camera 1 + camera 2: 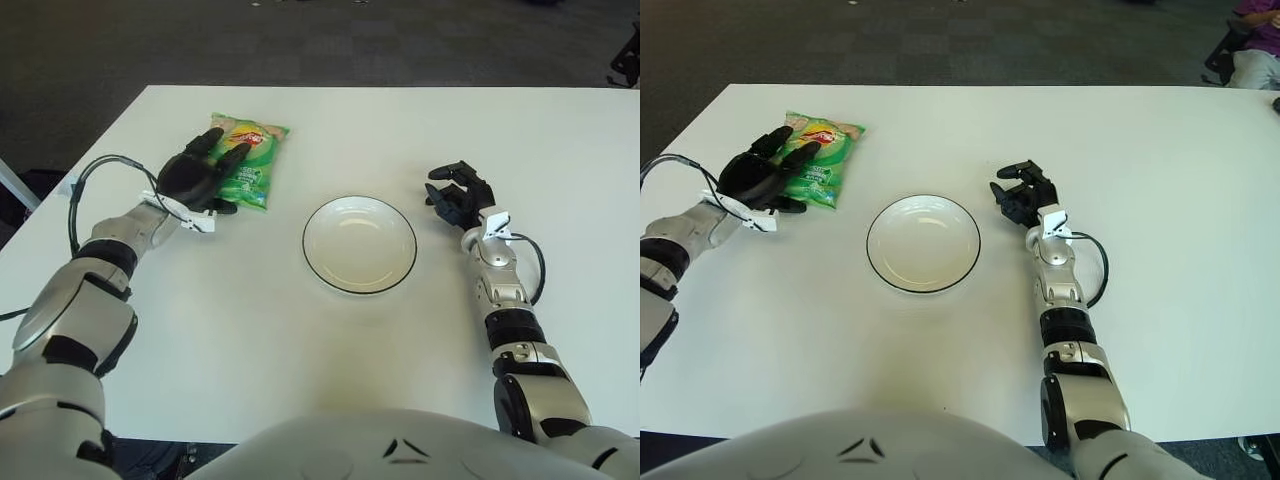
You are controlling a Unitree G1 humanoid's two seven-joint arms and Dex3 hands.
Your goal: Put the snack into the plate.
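The left hand (200, 172) lies over the snack (246, 160), fingers spread, not clamped. The slick bag could slide away. The right hand (457, 195) shows right of the plate (359, 243), fingers curled and holding nothing.

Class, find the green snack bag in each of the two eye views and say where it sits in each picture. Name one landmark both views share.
Left eye view: the green snack bag lies upper left of centre, with the left hand over its left side.
Right eye view: the same bag sits nearer the left edge.
Shared landmark: the white plate, right of and nearer than the bag in both.
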